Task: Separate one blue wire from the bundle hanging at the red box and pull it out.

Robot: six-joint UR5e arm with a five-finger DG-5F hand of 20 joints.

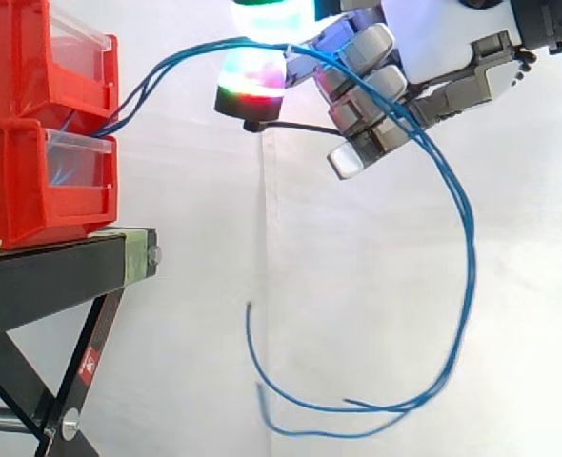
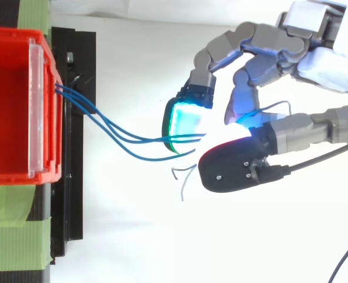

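Observation:
Three blue wires [image 2: 118, 137] leave the front of the red bins [image 1: 33, 124] and arch up to my hand [image 1: 424, 48], high and to the right of the bins. The fingers are curled, and the wires pass between a cyan-green glowing fingertip [image 2: 186, 125] and the white-glowing thumb pad [image 2: 233, 141], pinched there. Behind the hand, the blue wires [image 1: 467, 248] drop in a long loop. Their free ends [image 1: 262, 400] hang loose far below, well under the stand's top.
The red bins [image 2: 9, 106] are stacked on a black stand [image 1: 52, 276] whose slanted legs reach down at the left. Green tape [image 2: 15, 236] lies on the stand top beside the bin. A white curtain is behind everything.

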